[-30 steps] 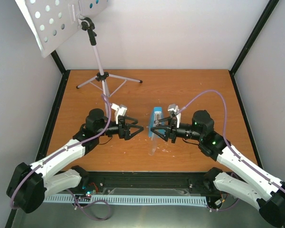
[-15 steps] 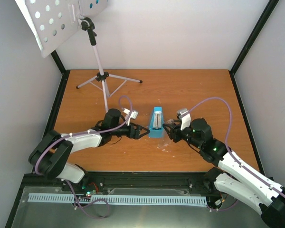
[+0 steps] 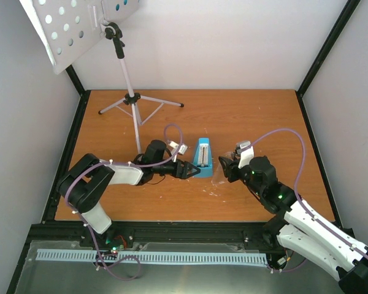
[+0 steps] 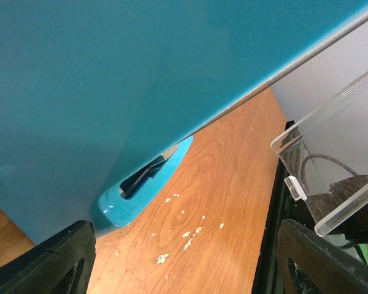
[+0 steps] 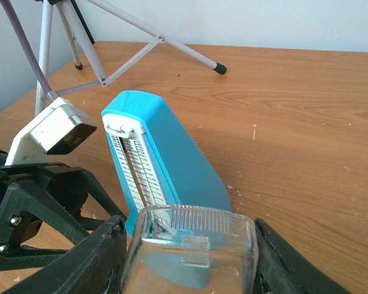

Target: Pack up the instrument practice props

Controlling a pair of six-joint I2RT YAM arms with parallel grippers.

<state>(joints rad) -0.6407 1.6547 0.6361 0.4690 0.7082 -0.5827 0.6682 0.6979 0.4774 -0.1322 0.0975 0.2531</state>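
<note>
Centre of the surface [image 3: 264,122], the metronome [image 3: 203,157] stands upright, left hand [image 3: 188,169] open just beside it; right hand [image 3: 224,171] grips the clear cover [image 5: 193,246].

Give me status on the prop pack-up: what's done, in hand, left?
Done: little. The clear cover is off the metronome, leaving its scale face bare.
In hand: the right gripper has its jaws shut on that cover. The left gripper is open right beside the metronome, not gripping it.
Left: the metronome is upright and ungripped, the music stand stands unfolded at back left, and nothing looks stowed.
</note>
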